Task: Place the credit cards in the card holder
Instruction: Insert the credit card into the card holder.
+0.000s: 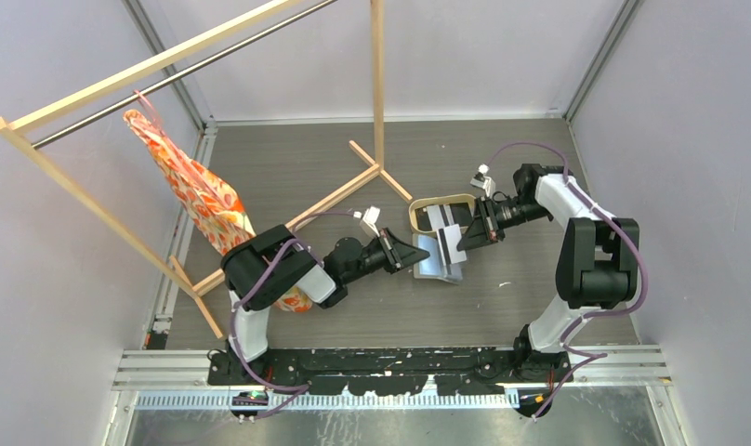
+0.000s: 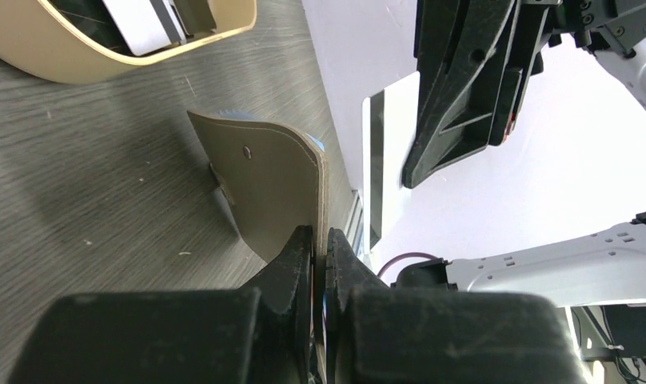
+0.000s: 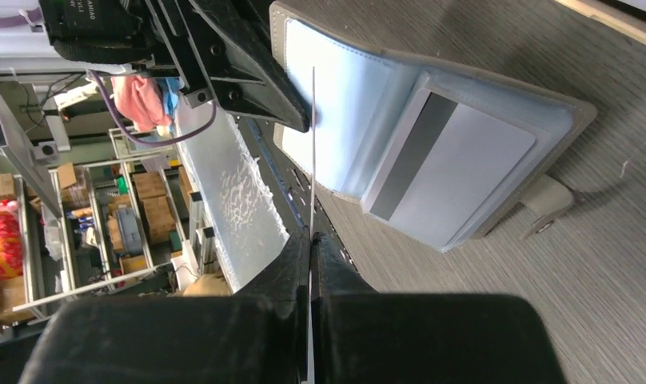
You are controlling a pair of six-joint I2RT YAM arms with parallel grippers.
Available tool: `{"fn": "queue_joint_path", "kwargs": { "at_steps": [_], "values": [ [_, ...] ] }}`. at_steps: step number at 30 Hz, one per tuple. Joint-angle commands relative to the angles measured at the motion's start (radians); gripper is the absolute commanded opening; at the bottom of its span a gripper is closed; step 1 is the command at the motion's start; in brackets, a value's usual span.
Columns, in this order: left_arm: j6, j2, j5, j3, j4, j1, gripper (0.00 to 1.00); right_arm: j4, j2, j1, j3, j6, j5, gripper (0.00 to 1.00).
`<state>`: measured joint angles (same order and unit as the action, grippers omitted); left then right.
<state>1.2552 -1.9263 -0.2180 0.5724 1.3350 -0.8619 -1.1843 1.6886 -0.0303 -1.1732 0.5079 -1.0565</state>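
The grey card holder (image 1: 440, 268) is held up open, tilted over the table. My left gripper (image 2: 320, 234) is shut on one flap's edge (image 2: 276, 188). My right gripper (image 3: 313, 234) is shut on a thin white credit card, seen edge-on (image 3: 313, 144) in the right wrist view and showing a dark stripe (image 1: 452, 242) from the top. This card hangs just above the holder's light lining (image 3: 344, 120). Another white credit card with a dark stripe (image 3: 456, 172) sits in the holder's pocket. More cards (image 1: 439, 216) lie in the oval tray.
The oval wooden tray (image 1: 416, 216) stands right behind the card holder. A wooden clothes rack (image 1: 378, 111) with an orange patterned bag (image 1: 197, 190) fills the back left. The holder's snap tab (image 3: 548, 200) sticks out at its edge.
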Motion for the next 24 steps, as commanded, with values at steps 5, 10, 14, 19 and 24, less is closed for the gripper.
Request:
{"fn": "queue_joint_path", "kwargs": {
  "at_steps": [5,10,14,19,24],
  "values": [
    [0.014,0.094,-0.042,-0.013,0.096,0.034,0.0,-0.002,0.037,-0.011,0.002,-0.023,-0.107,0.01],
    [0.038,0.114,-0.053,-0.03,0.096,0.057,0.0,-0.012,0.093,-0.008,0.001,-0.017,-0.144,0.01],
    [0.058,0.09,-0.049,-0.057,0.096,0.068,0.0,-0.003,0.143,0.0,-0.003,-0.025,-0.151,0.01],
    [0.058,0.066,-0.044,-0.092,0.096,0.075,0.0,0.04,0.18,0.069,-0.002,-0.06,-0.126,0.01],
    [0.041,0.092,-0.046,-0.109,0.097,0.085,0.0,0.05,0.222,0.103,-0.007,-0.074,-0.133,0.01]
  ]
}}
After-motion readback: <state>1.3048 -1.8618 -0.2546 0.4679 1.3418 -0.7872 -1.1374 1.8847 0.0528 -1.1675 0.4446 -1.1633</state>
